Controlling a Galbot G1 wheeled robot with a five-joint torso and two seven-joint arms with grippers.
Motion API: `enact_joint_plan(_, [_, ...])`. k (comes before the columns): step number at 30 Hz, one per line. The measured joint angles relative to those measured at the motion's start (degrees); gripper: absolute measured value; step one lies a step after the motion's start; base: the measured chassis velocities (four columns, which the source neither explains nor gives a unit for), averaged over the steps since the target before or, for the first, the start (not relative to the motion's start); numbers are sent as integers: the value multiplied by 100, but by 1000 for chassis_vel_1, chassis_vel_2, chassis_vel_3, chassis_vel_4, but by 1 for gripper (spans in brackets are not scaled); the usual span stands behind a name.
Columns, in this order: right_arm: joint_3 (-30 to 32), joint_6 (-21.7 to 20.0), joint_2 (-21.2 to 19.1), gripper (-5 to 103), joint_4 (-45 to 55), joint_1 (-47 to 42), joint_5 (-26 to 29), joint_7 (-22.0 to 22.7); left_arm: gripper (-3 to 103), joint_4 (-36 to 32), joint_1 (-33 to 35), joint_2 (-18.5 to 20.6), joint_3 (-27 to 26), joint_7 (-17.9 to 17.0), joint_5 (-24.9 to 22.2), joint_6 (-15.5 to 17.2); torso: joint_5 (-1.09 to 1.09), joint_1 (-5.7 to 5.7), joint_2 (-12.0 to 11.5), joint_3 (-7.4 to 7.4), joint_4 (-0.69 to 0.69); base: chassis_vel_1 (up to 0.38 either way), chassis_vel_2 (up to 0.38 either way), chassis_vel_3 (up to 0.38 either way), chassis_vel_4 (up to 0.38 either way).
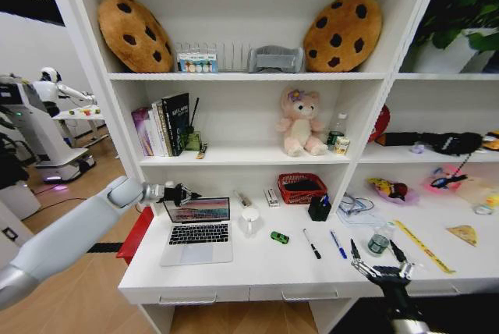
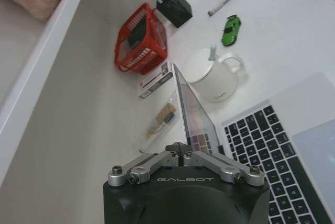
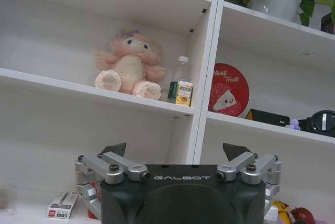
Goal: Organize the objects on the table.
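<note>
On the white table [image 1: 257, 268] a thin silver laptop [image 1: 199, 232] [image 2: 272, 145] stands open at the left. My left gripper [image 1: 189, 193] [image 2: 180, 152] is shut, its tips at the top edge of the laptop's lid near the middle. To the laptop's right are a white mug [image 1: 249, 221] [image 2: 214, 80], a green toy car [image 1: 279, 237] [image 2: 231, 29], two pens [image 1: 312, 244] and a yellow ruler [image 1: 423, 246]. My right gripper [image 1: 378, 260] [image 3: 178, 150] hangs open above the table's front edge, holding nothing and facing the shelves.
A red basket [image 1: 302, 188] [image 2: 141, 46] and a black pen holder [image 1: 319, 208] stand at the table's back. A small jar [image 1: 379, 244] and a yellow wedge [image 1: 464, 233] lie at the right. Shelves above hold a pink plush bear [image 1: 300, 123] and books [image 1: 168, 123].
</note>
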Motion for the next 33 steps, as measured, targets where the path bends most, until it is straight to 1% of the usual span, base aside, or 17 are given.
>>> enact_joint_plan(3, [-18, -22, -18, 100, 24, 34, 1, 16, 0, -283, 211, 207, -153, 157, 62, -26, -1, 0, 0, 0, -1, 0, 0, 0, 0])
enact_joint_plan(5, [-47, -22, -13, 100, 37, 50, -13, 22, 0, -549, 469, 391, -321, 176, -63, 48, -1, 0, 0, 1, 0, 0, 0, 0, 0])
enact_joint_plan(6, [-47, -22, -13, 100, 37, 50, -13, 22, 0, -549, 469, 391, -321, 176, -63, 48, -1, 0, 0, 1, 0, 0, 0, 0, 0])
enact_joint_plan(8, [-110, -16, 11, 100, 63, 70, -50, 27, 0, -925, 898, 625, -591, 200, -204, 174, 0, 0, 0, 0, 0, 0, 0, 0, 0])
enact_joint_plan(9, [-110, -16, 11, 100, 63, 70, -50, 27, 0, -925, 898, 625, -591, 200, -204, 174, 0, 0, 0, 0, 0, 0, 0, 0, 0])
enact_joint_plan(11, [-157, -20, 18, 100, 104, 99, -84, 43, 0, -1256, 1386, 819, -929, 251, -195, 218, 0, 0, 0, 0, 0, 0, 0, 0, 0])
enact_joint_plan(12, [-157, -20, 18, 100, 104, 99, -84, 43, 0, -1256, 1386, 819, -929, 251, -195, 218, 0, 0, 0, 0, 0, 0, 0, 0, 0])
enact_joint_plan(14, [-191, -35, 24, 100, 190, 110, -121, 89, 0, -1522, 2060, 967, -1364, 283, -100, 251, -1, 0, 0, 0, 1, 0, 0, 0, 0])
enact_joint_plan(17, [-192, -40, 33, 100, 223, 99, -126, 99, 0, -1564, 2288, 981, -1488, 281, -29, 252, 0, 0, 0, 0, 1, 0, 0, 0, 0])
enact_joint_plan(18, [-188, -41, 42, 100, 250, 79, -130, 104, 0, -1576, 2512, 981, -1611, 272, 33, 250, -1, 0, 0, 0, -1, 0, 0, 0, 0])
enact_joint_plan(20, [-161, -34, 62, 100, 301, 15, -146, 108, 0, -1611, 2904, 976, -1882, 274, 92, 206, -3, 0, 0, 1, 1, 0, 0, 0, 0])
enact_joint_plan(24, [-150, -15, 90, 100, 338, -45, -178, 108, 0, -1775, 2977, 1114, -2048, 283, -59, 189, -1, 0, 0, 1, -1, 0, 0, 0, 0])
enact_joint_plan(27, [-176, -2, 135, 100, 367, -64, -246, 108, 0, -1915, 2758, 1325, -2138, 279, -449, 226, 3, 0, 0, 1, 0, 0, 0, 0, 0])
enact_joint_plan(28, [-176, -2, 135, 100, 367, -64, -246, 108, 0, -1915, 2758, 1325, -2138, 279, -449, 226, 3, 0, 0, 1, 0, 0, 0, 0, 0])
enact_joint_plan(30, [-199, -2, 152, 100, 382, -65, -267, 108, 0, -1862, 2517, 1303, -2114, 146, -569, 268, 1, 0, 0, 1, 0, 0, 0, 0, 0])
enact_joint_plan(31, [-207, -2, 157, 100, 396, -65, -285, 114, 0, -1481, 2142, 968, -1868, -628, -454, 322, 0, 1, -1, 1, -1, 0, 0, 0, 0])
enact_joint_plan(33, [-180, 2, 150, 100, 397, -76, -263, 117, 0, -1285, 2079, 778, -1735, -950, -366, 341, -1, 2, -1, 1, -1, 0, 0, 0, 0])
